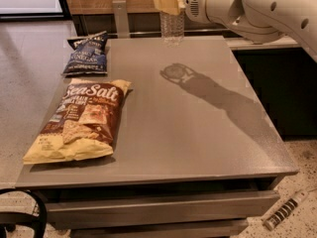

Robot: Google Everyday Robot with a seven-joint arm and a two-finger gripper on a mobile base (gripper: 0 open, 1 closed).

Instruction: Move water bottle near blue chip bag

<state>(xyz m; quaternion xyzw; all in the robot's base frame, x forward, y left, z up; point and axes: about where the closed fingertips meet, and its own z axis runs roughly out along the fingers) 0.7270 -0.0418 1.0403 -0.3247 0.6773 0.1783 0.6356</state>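
The robot's hand (pixel 169 3) is at the top of the view, over the far edge of the tabletop (pixel 198 133). It pinches the water bottle (pixel 172 28) around its middle, with its pale yellow fingers pressed on the sides. The bottle is held straight up and down in the hand. It seems to be up in the air and not standing on anything, because its round shadow (pixel 176 73) lies apart from it, closer to the middle of the tabletop. The blue chip bag (pixel 88 54) lies flat at the far left corner, well apart from the bottle. A bigger brown and yellow bag (pixel 81 120) lies just in front of the blue one, on the left side. So the first part of the job looks done: the bottle is picked up and held. What is left is to carry it over to the left, toward the blue bag, set it down close beside that bag, and let go. The white arm (pixel 257 6) comes in from the upper right and reaches sideways to the left, with the hand at its left end.
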